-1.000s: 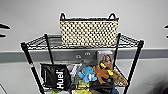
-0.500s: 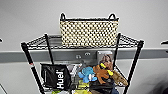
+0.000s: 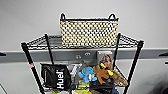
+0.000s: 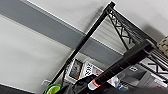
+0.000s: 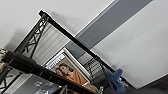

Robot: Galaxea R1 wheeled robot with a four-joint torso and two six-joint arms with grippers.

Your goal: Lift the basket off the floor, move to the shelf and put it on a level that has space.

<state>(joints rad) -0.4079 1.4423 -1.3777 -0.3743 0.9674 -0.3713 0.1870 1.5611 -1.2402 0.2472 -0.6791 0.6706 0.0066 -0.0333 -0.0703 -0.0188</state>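
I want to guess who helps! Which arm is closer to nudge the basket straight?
Right, probably, but only just. The basket sits on the top level, nearer its right-hand posts, leaving more bare wire on the left.

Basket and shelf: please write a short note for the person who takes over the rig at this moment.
Pincers: I cannot see either one, so their state is unknown.
Basket: it stands upright on the top level of the shelf, near the middle, its two handles up.
Below: the next tier carries a black Huel bag, a blue plush toy and a brown plush toy.
Done: the basket is off the floor and placed on a level that had room.
Left: nothing on the basket that I can see; only confirm both arms are free of the rack.
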